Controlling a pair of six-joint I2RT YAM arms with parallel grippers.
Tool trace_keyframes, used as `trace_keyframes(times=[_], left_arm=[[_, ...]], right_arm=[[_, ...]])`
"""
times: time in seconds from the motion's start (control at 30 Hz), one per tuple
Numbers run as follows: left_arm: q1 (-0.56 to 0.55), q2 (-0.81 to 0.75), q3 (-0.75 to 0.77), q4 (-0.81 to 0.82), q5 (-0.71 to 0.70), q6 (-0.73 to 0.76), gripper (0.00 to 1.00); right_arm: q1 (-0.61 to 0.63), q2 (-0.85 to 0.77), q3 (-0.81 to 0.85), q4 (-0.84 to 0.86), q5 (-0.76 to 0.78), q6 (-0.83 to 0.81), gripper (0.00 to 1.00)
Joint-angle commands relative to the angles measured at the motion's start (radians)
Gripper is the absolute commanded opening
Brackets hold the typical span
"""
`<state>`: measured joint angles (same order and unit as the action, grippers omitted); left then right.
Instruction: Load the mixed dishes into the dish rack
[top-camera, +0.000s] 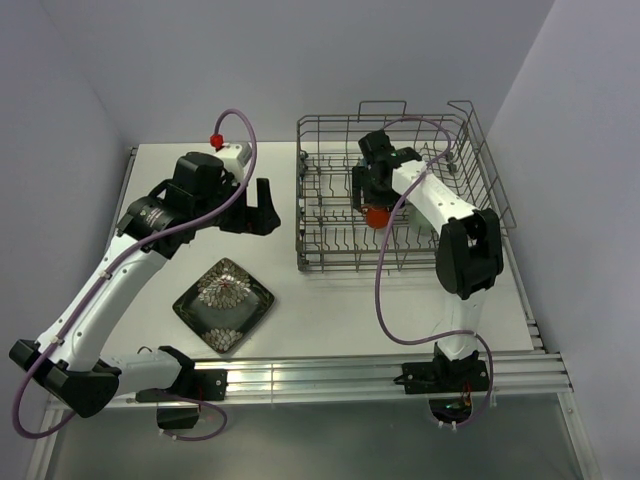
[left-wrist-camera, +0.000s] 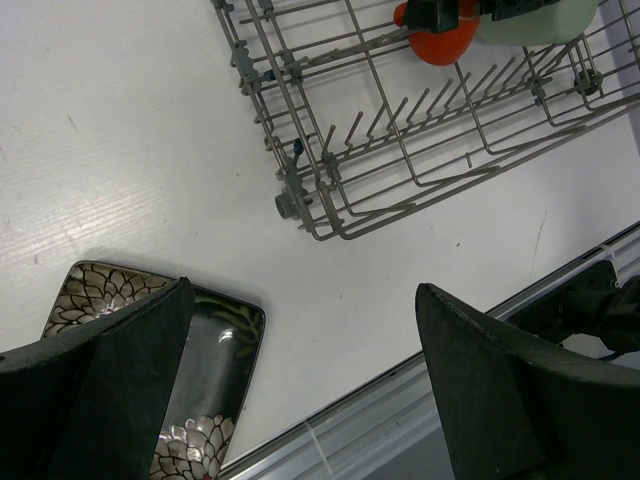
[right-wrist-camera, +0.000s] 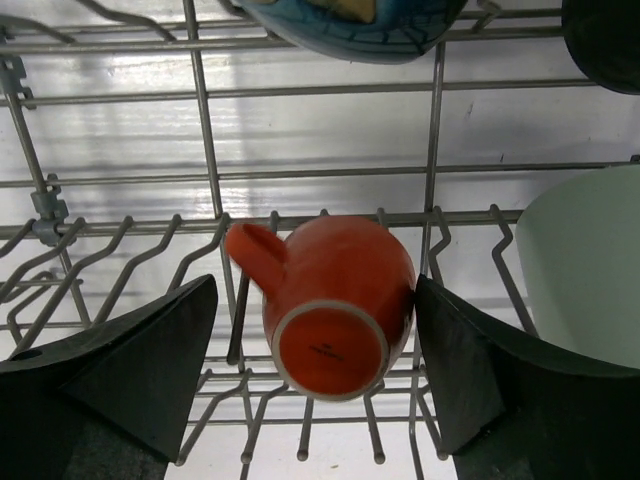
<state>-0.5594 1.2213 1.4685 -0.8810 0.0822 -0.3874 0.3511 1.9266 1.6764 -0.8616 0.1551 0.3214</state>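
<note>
The small orange cup (right-wrist-camera: 330, 300) lies tilted on the tines of the dish rack (right-wrist-camera: 120, 245), base toward the camera and handle to the upper left. My right gripper (right-wrist-camera: 315, 285) is open around it: the left finger stands apart and the right finger is at its side. A pale green cup (right-wrist-camera: 585, 260) sits just to the right, and a blue dish with a tan pattern lies behind. The dark square plate (top-camera: 223, 305) with its silvery leaf pattern lies on the table outside the rack. My left gripper (top-camera: 258, 215) hangs open and empty above the table between plate and dish rack (top-camera: 300, 200).
A dark rounded dish (right-wrist-camera: 605, 40) shows behind the pale green cup. Raised wire handles (top-camera: 470, 115) stand at the rack's back. The table's metal front rail (top-camera: 350, 375) runs along the near edge, and grey walls close in on the left, back and right.
</note>
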Motion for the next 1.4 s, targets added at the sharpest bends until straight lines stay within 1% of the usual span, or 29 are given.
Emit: trace_keyframes(times=[0.0,0.3,0.57,0.7,0.77,0.8,0.87,0.93,1.0,1.07,1.13,1.2,1.27,1.33,1.37], left_arm=[[0.003,-0.002,-0.007,0.017,0.013,0.002,0.99],[0.004,-0.009,-0.027,0.024,0.019,-0.005,0.99],[0.007,-0.005,-0.048,-0.006,-0.076,-0.044,0.99],[0.019,-0.002,-0.068,-0.027,-0.081,-0.070,0.99],[0.027,0.004,-0.074,-0.052,-0.143,-0.090,0.99],[0.041,0.007,-0.085,-0.077,-0.192,-0.109,0.99],[0.081,0.012,-0.100,-0.110,-0.231,-0.131,0.99],[0.114,0.011,-0.155,-0.137,-0.263,-0.156,0.99],[0.174,0.001,-0.230,-0.141,-0.257,-0.169,0.99],[0.237,-0.020,-0.282,-0.128,-0.249,-0.180,0.99],[0.277,-0.031,-0.353,-0.121,-0.243,-0.197,0.99],[0.338,-0.032,-0.420,-0.101,-0.237,-0.206,0.99],[0.404,-0.025,-0.450,-0.096,-0.243,-0.215,0.99],[0.441,-0.031,-0.491,-0.075,-0.242,-0.222,0.99],[0.485,-0.032,-0.502,-0.058,-0.220,-0.223,0.99]], right_arm=[[0.006,-0.048,-0.003,-0.002,0.024,-0.013,0.88],[0.011,-0.081,-0.020,0.019,0.050,-0.008,0.89],[0.011,-0.126,0.011,0.024,0.095,-0.001,0.89],[0.011,-0.132,0.029,0.010,0.107,-0.002,0.89],[0.011,-0.149,0.029,0.007,0.110,-0.001,0.89],[0.012,-0.158,0.029,0.009,0.109,-0.001,0.89],[0.011,-0.188,0.037,0.001,0.100,0.002,0.90],[0.023,-0.221,0.051,-0.014,0.066,0.008,0.89],[0.041,-0.247,0.065,-0.036,0.034,0.008,0.89],[0.094,-0.290,0.069,-0.054,-0.008,0.004,0.90],[0.149,-0.326,0.068,-0.074,-0.031,0.011,0.89],[0.181,-0.356,0.043,-0.083,-0.087,0.021,0.89],[0.225,-0.406,-0.001,-0.074,-0.144,0.034,0.89],[0.250,-0.449,-0.030,-0.065,-0.182,0.041,0.89],[0.265,-0.462,-0.061,-0.056,-0.216,0.041,0.89]])
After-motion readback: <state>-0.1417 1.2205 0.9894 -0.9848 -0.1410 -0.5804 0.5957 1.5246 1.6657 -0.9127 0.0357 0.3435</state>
